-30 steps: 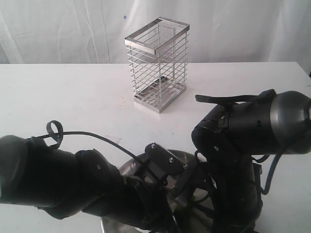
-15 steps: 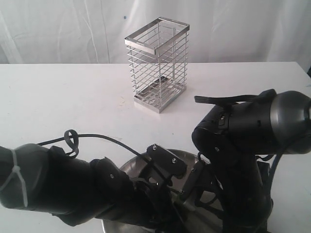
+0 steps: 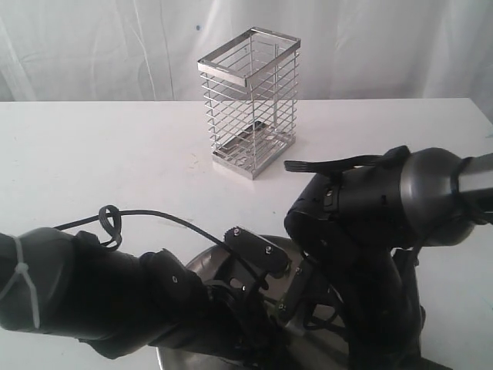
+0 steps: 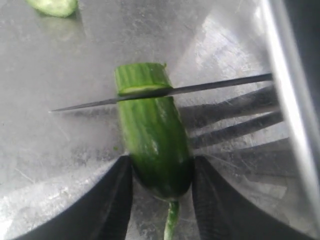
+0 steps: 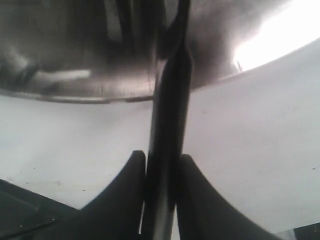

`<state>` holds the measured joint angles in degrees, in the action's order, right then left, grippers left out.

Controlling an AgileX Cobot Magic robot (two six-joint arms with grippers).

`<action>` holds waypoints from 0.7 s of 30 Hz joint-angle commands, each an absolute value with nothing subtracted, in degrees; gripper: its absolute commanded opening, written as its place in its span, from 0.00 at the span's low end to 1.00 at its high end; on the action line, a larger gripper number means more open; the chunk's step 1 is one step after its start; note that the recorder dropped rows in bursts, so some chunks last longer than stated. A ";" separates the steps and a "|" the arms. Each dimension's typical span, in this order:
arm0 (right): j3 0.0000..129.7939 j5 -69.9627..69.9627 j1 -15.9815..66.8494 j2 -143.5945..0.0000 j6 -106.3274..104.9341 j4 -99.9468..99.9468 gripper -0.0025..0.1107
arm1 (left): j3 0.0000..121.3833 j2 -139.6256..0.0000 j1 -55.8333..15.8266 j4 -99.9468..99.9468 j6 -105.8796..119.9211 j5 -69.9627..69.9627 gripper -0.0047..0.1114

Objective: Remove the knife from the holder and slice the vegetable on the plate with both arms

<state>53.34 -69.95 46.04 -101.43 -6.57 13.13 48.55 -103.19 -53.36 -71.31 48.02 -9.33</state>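
The green chili [image 4: 154, 140] lies on the steel plate [image 4: 75, 45], and my left gripper [image 4: 161, 172] is shut on its stem end, a finger on each side. The knife's black blade [image 4: 165, 92] crosses the chili near its cut end, with a short piece [image 4: 141, 77] just beyond it. A cut slice [image 4: 52, 6] lies farther off. My right gripper [image 5: 162, 162] is shut on the knife's handle [image 5: 169, 125], which reaches over the plate's rim [image 5: 75, 96]. In the exterior view both arms hide the chili and knife above the plate [image 3: 202, 264]. The wire holder [image 3: 248, 102] stands empty at the back.
The white table [image 3: 100, 162] spreads around the plate, with a white curtain behind it. The left arm's [image 3: 100, 301] black cable loops over the table at the left. The right arm [image 3: 370, 231] leans over the plate's right side.
The right arm has turned a little over the plate. The left arm moved forward earlier, then stayed almost still.
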 commanded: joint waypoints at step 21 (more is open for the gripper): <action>54.50 -69.96 47.45 -105.56 -6.33 17.81 0.02 | 44.08 -97.22 -53.27 -72.49 47.95 -16.50 0.41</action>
